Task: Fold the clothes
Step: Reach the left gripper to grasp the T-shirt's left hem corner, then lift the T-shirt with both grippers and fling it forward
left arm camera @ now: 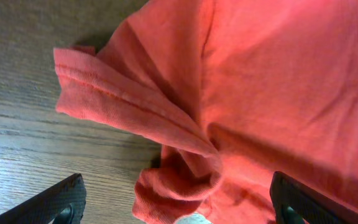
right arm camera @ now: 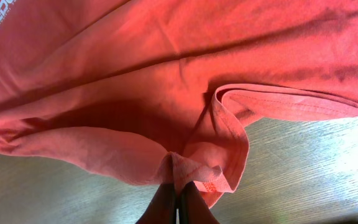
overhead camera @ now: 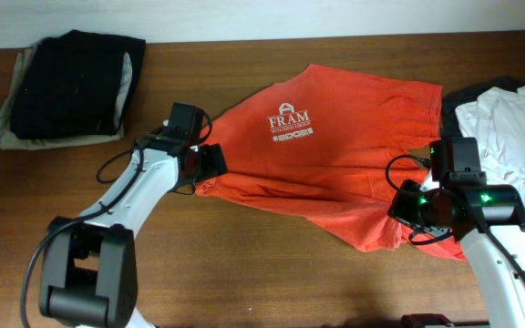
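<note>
Overhead view of a wooden table (overhead camera: 244, 273). A red-orange T-shirt (overhead camera: 335, 164) lies rumpled across the middle and spreads toward 3 o'clock. Its white FRAM lettering (overhead camera: 289, 121) faces up, near the shirt's 11 o'clock.

A stack of folded dark clothes (overhead camera: 66, 87) sits at the table's 10 o'clock, well apart from the shirt. A white garment (overhead camera: 509, 128) lies heaped at 2 o'clock, just beside the shirt's far edge.

The left gripper (left arm camera: 176, 180) is at the shirt's 9 o'clock edge. Its jaws stand wide apart and grip nothing. A bunched stitched edge (left arm camera: 104, 93) of the shirt sits between and just ahead of them.

The right gripper (right arm camera: 178, 202) is at the shirt's 4 o'clock edge. Its jaws are closed tight, pinching a small fold of the red fabric beside a curled hem (right arm camera: 229, 124).

The step in hand looks like taking hold of the shirt at two opposite points, so it can be pulled flat before any fold. One side is held and the other is not.

The next move likely calls for the left jaws to settle over the bunched edge and close on it. They should catch a single layer where possible. Then both arms would draw apart to smooth the wrinkles. Tugging too soon could drag the shirt toward the right.
</note>
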You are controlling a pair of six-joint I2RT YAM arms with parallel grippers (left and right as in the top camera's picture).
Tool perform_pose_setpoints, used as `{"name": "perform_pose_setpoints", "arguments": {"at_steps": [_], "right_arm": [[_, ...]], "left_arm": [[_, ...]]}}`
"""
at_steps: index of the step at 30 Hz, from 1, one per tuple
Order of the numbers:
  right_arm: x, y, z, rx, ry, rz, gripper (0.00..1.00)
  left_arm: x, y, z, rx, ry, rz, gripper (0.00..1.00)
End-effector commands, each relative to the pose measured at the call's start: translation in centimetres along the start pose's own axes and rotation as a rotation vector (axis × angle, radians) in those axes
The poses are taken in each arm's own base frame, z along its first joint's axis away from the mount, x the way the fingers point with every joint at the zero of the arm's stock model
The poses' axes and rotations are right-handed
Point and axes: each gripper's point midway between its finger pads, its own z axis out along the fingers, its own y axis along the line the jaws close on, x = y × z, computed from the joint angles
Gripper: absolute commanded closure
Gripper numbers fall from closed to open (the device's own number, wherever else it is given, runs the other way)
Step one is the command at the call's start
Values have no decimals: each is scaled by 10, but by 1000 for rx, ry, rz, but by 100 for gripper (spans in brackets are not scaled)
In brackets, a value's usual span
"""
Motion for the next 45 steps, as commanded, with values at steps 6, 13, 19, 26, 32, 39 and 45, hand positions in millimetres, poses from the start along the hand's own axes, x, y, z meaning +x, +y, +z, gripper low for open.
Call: {"name": "perform_pose_setpoints", "arguments": {"at_steps": [6, 13, 19, 26, 32, 39, 45], "right_arm": [[0, 1, 0, -2, -6, 3, 96], [-1, 1, 0, -4, -8, 3, 96], [-1, 2, 0, -6, -12, 2, 96], [-1, 2, 0, -6, -12, 2, 96], [-2, 2, 0, -6, -12, 2, 96], [-2, 2, 0, -8, -15, 2, 96], [-9, -3, 0, 23, -51, 1, 96]], "left_arm": [[-8, 4, 16, -42, -15, -36, 10], [-12, 7, 17, -64, -33, -36, 31], [-8, 9, 29, -77, -10, -35, 31], [-8, 9, 32, -77, -12, -35, 36], [-14, 6, 28, -71, -21, -35, 56], [-19, 5, 23, -77, -28, -35, 93], [-26, 26, 6, -208, -55, -30, 99]]}}
